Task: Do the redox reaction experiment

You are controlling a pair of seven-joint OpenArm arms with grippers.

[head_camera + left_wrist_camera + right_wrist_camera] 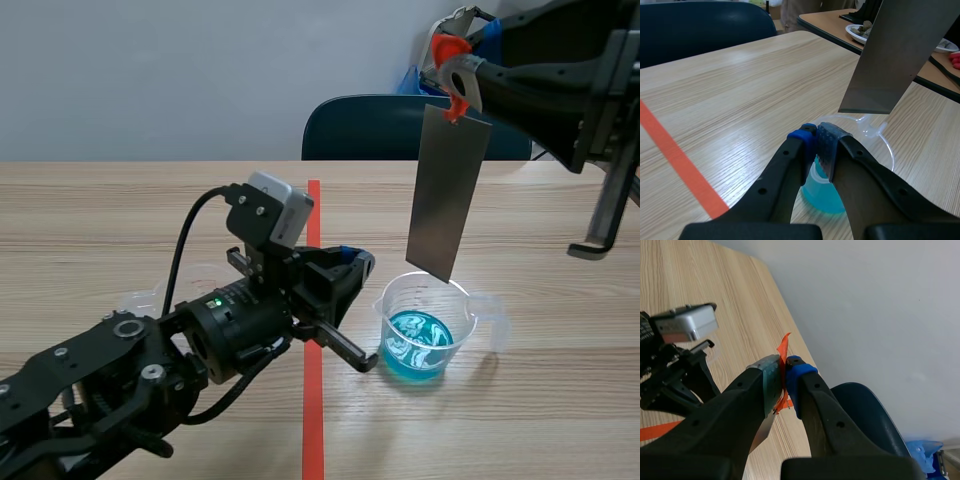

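Pale wood-grain table (120, 210) fills my feeds, with a plain grey wall (150, 70) behind it. My left pincer (816, 142) lies low over the table. Its two pads are drawn together and hover near the rim of a clear plastic beaker (432, 300), with nothing caught between them. That beaker stands upright on the table just to the right of the orange-red tape line (313, 420). A spout or handle, I cannot tell which, juts from the side away from my left arm. Inside sits a shallow pool of blue liquid (418, 350) with paler swirls in it. My right pincer (785, 371) is raised high, coming in from the right, and is clamped tight on an orange-red tab (784, 347) at the top of a flat grey metal sheet (448, 200). The sheet hangs a little tilted, directly over the beaker. From the left wrist camera its lower edge sits above the rim, apart from the liquid. Farther out, a second clear cup (140, 297) shows faintly behind my left arm, mostly hidden. A dark blue chair (370, 130) stands at the table's far edge.
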